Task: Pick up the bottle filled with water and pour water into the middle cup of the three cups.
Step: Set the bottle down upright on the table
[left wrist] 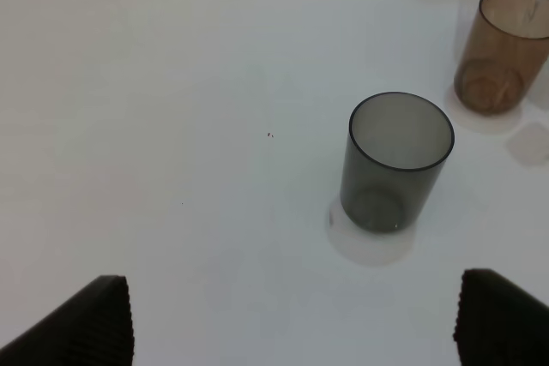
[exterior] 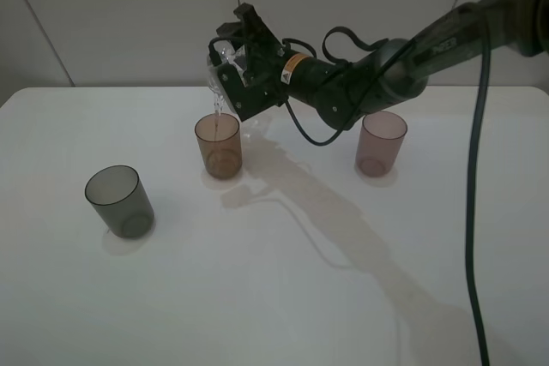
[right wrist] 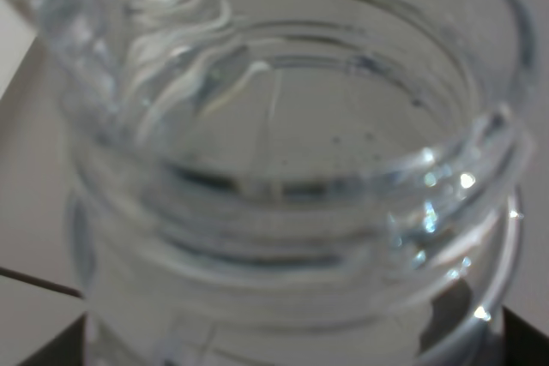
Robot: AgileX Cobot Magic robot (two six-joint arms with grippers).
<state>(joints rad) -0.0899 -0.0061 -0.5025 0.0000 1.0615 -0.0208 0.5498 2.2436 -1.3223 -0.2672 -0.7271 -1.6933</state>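
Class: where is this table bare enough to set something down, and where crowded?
Bare: the table front, nearer than the dark grey cup, and the left rear corner behind it. Crowded: above the orange-brown cup, where the right claw tilts the bottle.

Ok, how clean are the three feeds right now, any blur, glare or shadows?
Exterior high: sharp, evenly lit; the arm throws a long soft shadow across the table, and the bottle glints. Left wrist: grey cup crisp, table washed out. Right wrist: bottle fills the frame, too close, blurred, with bright speckles.
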